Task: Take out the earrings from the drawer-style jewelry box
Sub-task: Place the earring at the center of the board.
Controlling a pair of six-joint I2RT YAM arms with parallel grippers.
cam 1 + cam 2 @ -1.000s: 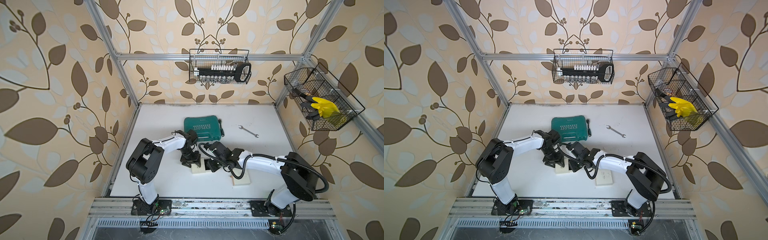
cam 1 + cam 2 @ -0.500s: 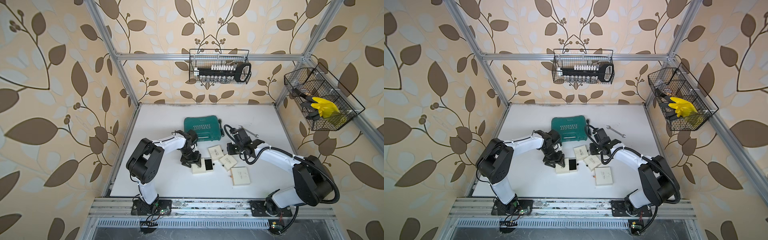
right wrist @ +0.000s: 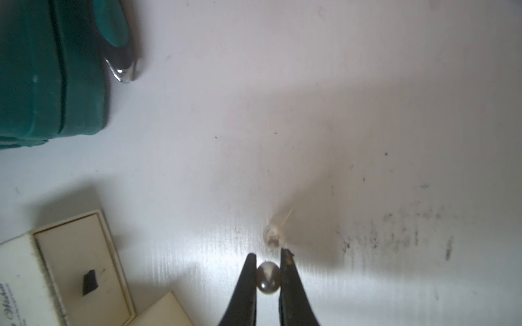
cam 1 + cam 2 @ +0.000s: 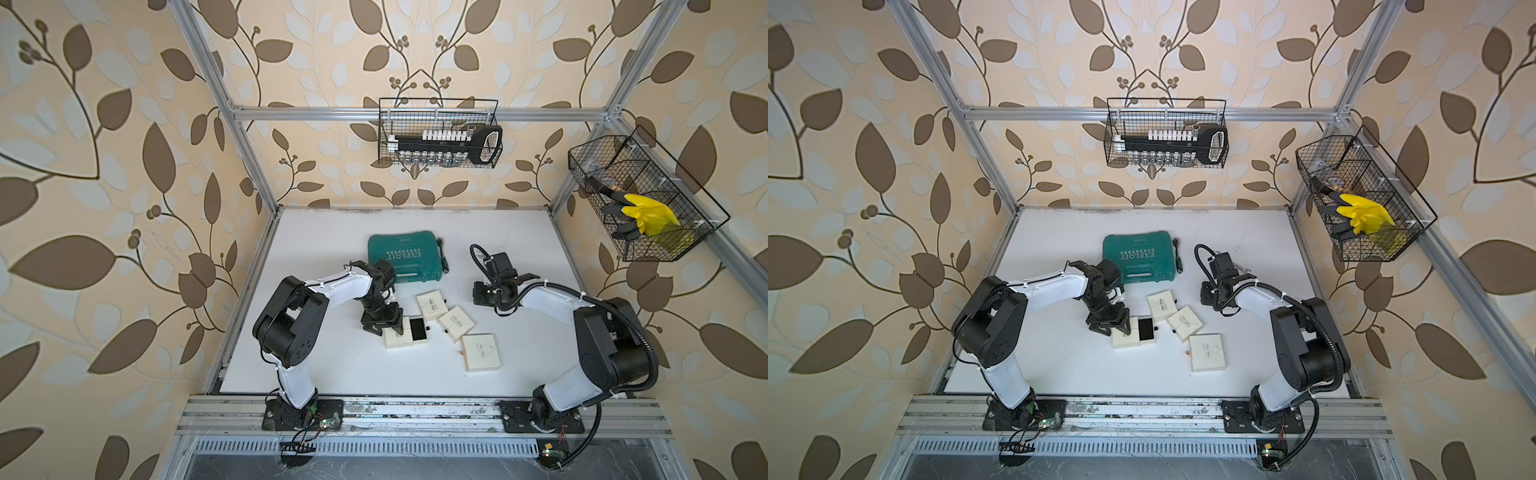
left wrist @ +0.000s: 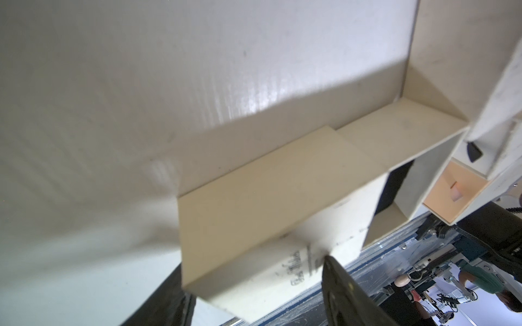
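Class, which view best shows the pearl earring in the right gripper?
Right wrist view: the pearl earring sits large, pinched by the right gripper. Neither top view resolves it; left wrist view misses it.

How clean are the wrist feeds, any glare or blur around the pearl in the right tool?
Right wrist view: the pearl earring in the right tool is sharp, glare streaks the table beside it, a second earring looks soft. Left wrist view: the cream box is near and blurred.
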